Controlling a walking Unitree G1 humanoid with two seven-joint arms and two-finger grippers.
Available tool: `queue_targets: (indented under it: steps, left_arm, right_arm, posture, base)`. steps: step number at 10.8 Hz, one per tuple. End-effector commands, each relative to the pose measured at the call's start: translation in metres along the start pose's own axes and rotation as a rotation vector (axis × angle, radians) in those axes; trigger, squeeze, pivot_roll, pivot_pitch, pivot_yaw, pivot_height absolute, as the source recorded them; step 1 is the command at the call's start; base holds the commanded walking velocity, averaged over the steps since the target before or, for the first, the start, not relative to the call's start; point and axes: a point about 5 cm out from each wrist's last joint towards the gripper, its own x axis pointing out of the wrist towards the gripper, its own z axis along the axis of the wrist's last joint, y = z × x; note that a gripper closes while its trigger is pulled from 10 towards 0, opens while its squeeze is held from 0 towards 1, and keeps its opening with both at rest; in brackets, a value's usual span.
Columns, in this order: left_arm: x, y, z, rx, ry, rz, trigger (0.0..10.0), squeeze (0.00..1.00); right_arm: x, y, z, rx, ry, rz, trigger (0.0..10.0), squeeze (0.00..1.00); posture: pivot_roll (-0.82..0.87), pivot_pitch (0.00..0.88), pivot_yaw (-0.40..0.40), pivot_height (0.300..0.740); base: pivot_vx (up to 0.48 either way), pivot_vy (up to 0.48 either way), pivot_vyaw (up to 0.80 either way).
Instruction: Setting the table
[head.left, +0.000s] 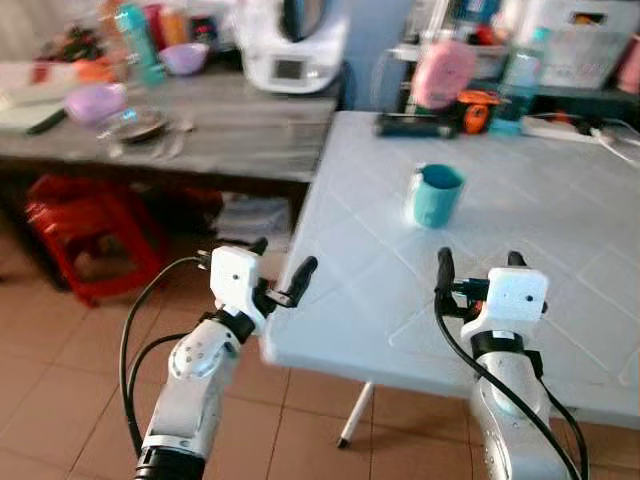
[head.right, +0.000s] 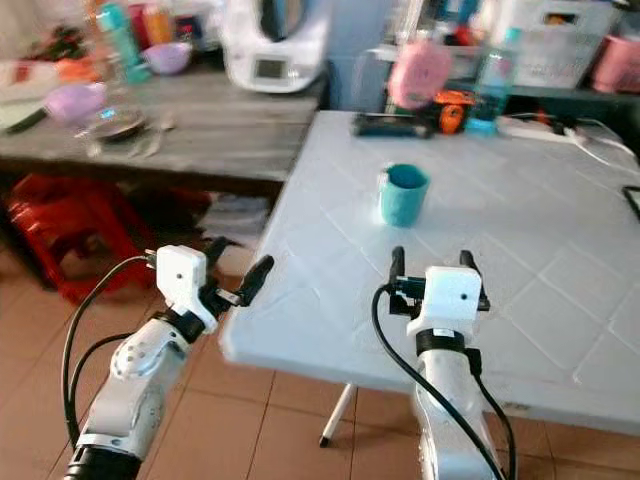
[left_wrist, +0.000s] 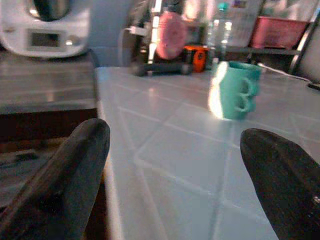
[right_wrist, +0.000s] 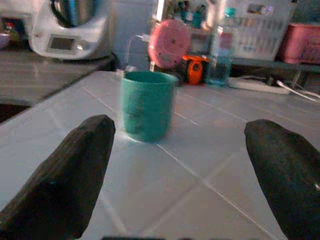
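1. Leftmost, the left gripper (head.left: 283, 270) hovers at the near left corner of the pale blue table (head.left: 560, 250), just off its left edge, fingers spread apart and holding nothing. Its silver arm rises from below, bent at the wrist so the fingers point toward the table.
2. Further right, the teal mug (head.left: 437, 194) stands upright on the table, well back from the near edge and nearer the left edge than the right. It lies ahead of both grippers and apart from each; in the left wrist view its handle (left_wrist: 243, 95) points to the right.
3. Right of that, the right gripper (head.left: 480, 265) is held over the near part of the table, fingers wide open and empty, pointing toward the mug (right_wrist: 147, 105), which sits between the fingertips in the right wrist view. The arm comes up nearly straight from below the near edge.
4. Along the far edge lie a dark flat object (head.left: 415, 125), an orange item (head.left: 480, 108) and a water bottle (head.left: 520, 75).
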Motion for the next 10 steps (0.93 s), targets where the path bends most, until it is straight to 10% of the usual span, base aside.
queue_targets:
  steps: [1,10]
  left_arm:
    - [0.0033,-0.0048,0.0010,-0.005,-0.003,-0.024,10.0,0.00]
    - [0.0005,-0.0038,0.0012,0.005,-0.010,-0.025,10.0,0.00]
  right_arm:
    - [0.0010,-0.0039,0.0000,-0.007,-0.001,-0.018,10.0,0.00]
    - [0.0008,-0.0026,-0.0029,-0.005,0.013,-0.021,10.0,0.00]
  posture:
    - [0.02,0.037,0.028,0.740]
    - [0.02,0.044,0.031,0.740]
  base:
    - [0.255,0.000,0.00]
    - [0.199,0.000,0.00]
